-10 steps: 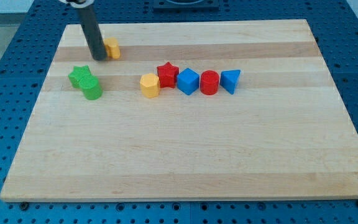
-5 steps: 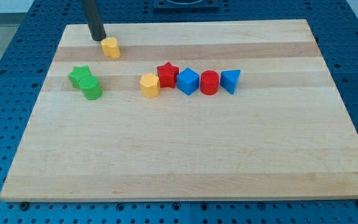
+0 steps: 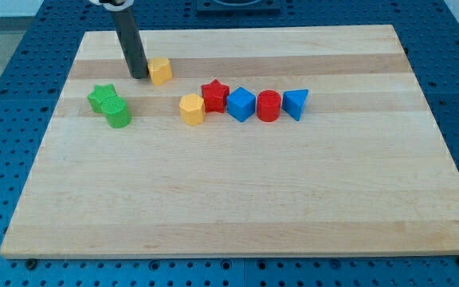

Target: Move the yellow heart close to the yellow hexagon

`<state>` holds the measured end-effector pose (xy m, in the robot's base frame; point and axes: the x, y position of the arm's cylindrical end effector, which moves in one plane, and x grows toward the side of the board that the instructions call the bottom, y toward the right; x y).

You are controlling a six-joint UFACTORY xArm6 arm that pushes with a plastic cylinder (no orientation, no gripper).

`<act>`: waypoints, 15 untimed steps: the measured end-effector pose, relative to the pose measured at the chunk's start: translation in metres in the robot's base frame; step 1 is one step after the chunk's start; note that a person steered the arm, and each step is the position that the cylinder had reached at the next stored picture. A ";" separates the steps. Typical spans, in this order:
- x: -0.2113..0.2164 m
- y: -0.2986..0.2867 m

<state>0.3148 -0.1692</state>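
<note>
The yellow heart (image 3: 160, 70) lies on the wooden board near the view's upper left. My tip (image 3: 139, 76) stands right against its left side. The yellow hexagon (image 3: 191, 109) sits lower and to the right of the heart, a short gap away, at the left end of a row of blocks.
To the hexagon's right stand a red star (image 3: 215, 95), a blue cube (image 3: 241, 104), a red cylinder (image 3: 268, 105) and a blue triangle (image 3: 296, 103). A green star (image 3: 100, 97) and a green cylinder (image 3: 117, 112) sit at the view's left. The board (image 3: 237, 207) lies on a blue pegboard.
My tip went up and round to the heart's left, then came down and right. The yellow heart has slid right and slightly down, closer to the hexagon.
</note>
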 end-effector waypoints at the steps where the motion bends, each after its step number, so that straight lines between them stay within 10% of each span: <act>1: 0.006 0.004; 6: -0.041 0.018; 10: 0.042 0.040; 15: 0.040 0.041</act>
<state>0.3547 -0.1281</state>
